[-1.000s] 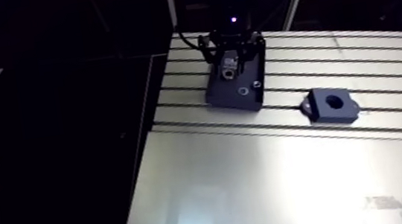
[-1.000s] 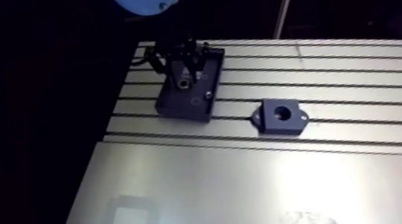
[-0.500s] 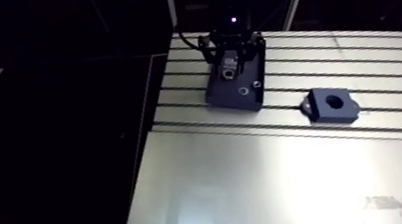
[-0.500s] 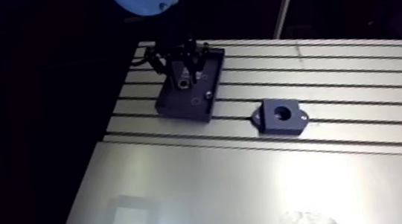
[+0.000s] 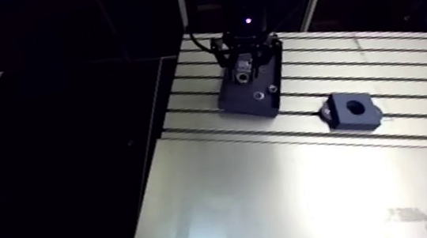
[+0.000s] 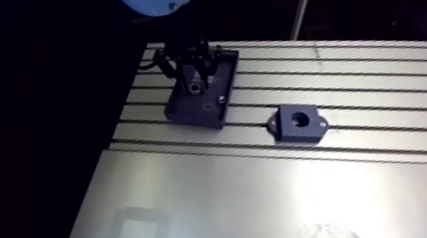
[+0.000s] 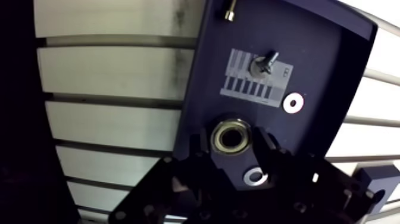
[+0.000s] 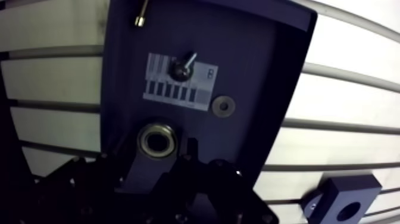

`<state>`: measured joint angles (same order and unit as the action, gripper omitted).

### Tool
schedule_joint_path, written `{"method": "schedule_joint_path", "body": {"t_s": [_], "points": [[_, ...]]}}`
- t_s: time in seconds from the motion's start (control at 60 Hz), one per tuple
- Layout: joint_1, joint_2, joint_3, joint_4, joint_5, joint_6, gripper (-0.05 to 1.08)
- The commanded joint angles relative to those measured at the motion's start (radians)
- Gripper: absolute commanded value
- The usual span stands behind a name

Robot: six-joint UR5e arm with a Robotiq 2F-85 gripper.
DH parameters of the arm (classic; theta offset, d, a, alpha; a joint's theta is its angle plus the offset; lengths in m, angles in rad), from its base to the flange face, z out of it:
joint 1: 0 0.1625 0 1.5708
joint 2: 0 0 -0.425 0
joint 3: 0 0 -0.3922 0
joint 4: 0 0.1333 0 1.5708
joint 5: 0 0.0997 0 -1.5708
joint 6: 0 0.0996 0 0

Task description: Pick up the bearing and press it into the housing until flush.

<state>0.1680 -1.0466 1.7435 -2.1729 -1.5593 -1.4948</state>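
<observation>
In the arm view the gripper (image 5: 246, 66) hangs over a dark tray (image 5: 240, 102) at the far end of the slotted bench (image 5: 314, 186). The housing (image 5: 353, 111) sits on the bench well apart from the tray, bore up. In the wrist view the bearing (image 7: 232, 136) lies flat on the tray between the fingers (image 7: 269, 148), which are released and stand just beside it on either side; ahead lie a bolt (image 7: 262, 63) on a striped label (image 7: 241, 83), a washer (image 7: 293, 102) and a brass pin (image 7: 229, 11).
</observation>
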Motion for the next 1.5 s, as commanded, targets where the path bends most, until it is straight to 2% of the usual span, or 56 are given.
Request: {"method": "schedule_joint_path", "body": {"t_s": [0.017,0.967,1.05,1.25,1.5], "points": [[-0.001,0.003,0.000,0.000,0.000,0.000,0.51],[0.001,-0.020,-0.004,0.003,0.002,0.000,0.57],[-0.001,-0.037,-0.008,0.007,-0.003,0.000,0.57],[-0.011,-0.080,-0.012,0.028,0.000,-0.020,0.60],[-0.071,-0.182,-0.015,0.110,0.002,-0.061,0.61]]}}
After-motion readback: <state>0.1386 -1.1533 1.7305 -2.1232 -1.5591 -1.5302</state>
